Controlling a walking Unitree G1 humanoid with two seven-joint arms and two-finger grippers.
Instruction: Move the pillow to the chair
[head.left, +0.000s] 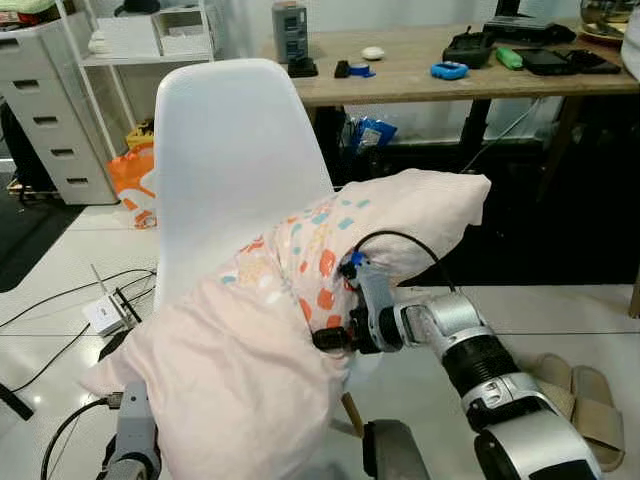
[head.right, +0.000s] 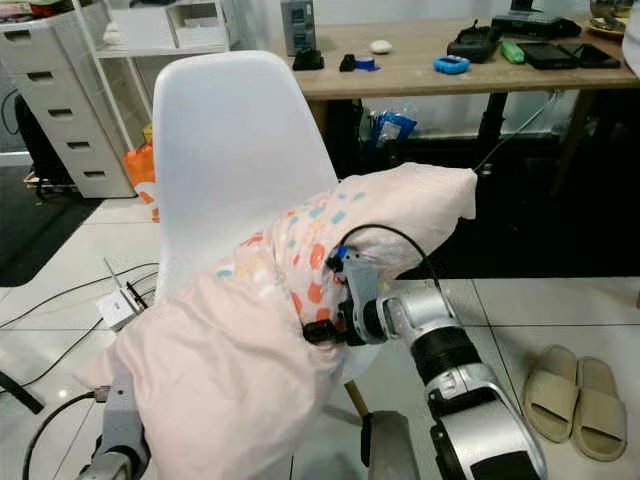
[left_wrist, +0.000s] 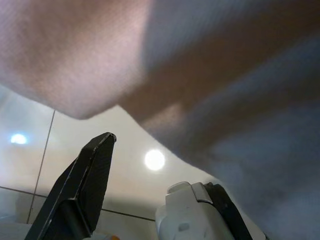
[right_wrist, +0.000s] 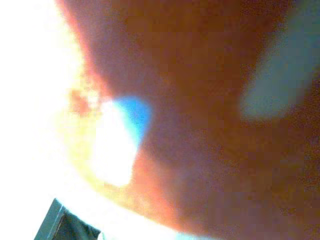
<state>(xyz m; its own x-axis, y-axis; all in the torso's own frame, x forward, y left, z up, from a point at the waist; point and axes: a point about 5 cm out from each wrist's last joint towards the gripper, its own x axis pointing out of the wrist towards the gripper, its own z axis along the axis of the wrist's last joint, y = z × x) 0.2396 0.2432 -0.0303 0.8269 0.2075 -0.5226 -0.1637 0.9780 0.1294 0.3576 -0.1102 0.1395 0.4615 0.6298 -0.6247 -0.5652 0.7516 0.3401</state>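
Both arms reach forward, the left under the pillow (head.left: 300, 300) and the right on its patterned side, at the chair (head.left: 230, 150); claw openings cannot be told.

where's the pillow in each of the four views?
Left eye: pale pink patterned pillow centre, against the white plastic chair.
Right eye: centre, same chair behind.
Left wrist: pink fabric across the top.
Right wrist: blurred close-up fabric.
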